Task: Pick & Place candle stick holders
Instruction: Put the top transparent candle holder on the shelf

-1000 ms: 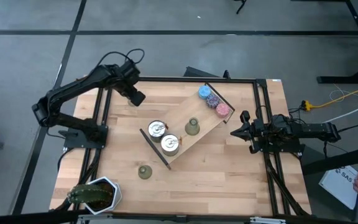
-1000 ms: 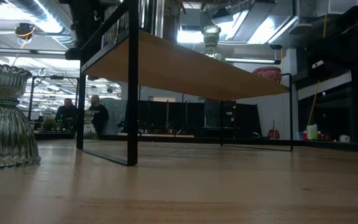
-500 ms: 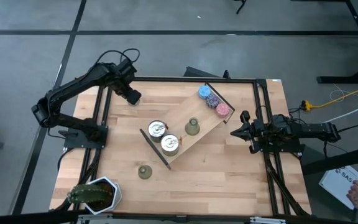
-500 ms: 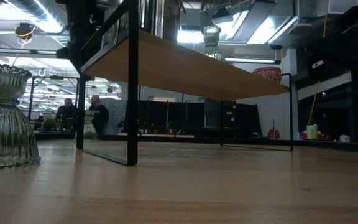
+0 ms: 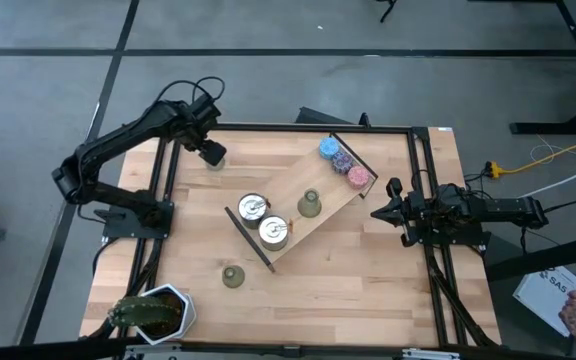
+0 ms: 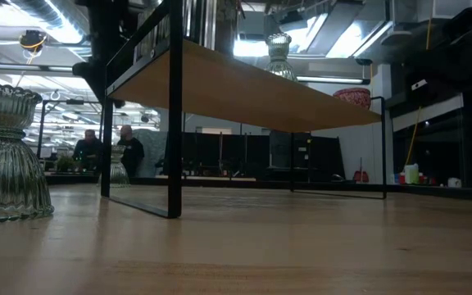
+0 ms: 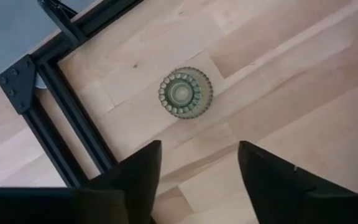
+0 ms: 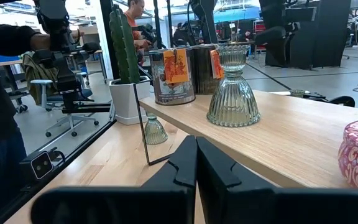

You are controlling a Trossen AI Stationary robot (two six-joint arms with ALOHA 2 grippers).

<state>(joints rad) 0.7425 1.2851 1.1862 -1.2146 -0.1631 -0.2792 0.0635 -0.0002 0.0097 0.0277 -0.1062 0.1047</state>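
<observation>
From above, the left tool hangs at the far left corner of the pale wooden worktop, over a small olive-green ribbed bell-shaped candle stick holder. A second such holder stands on the slanted wooden shelf mid-worktop, beside two round silver tins; a third holder sits near the front left, by a potted cactus. The right tool waits at the right edge.

The low view shows a ribbed holder standing upright at left.

In the left wrist view, the fingers stand apart, clear above the holder.

In the right wrist view, the fingers are pressed together, empty.
</observation>
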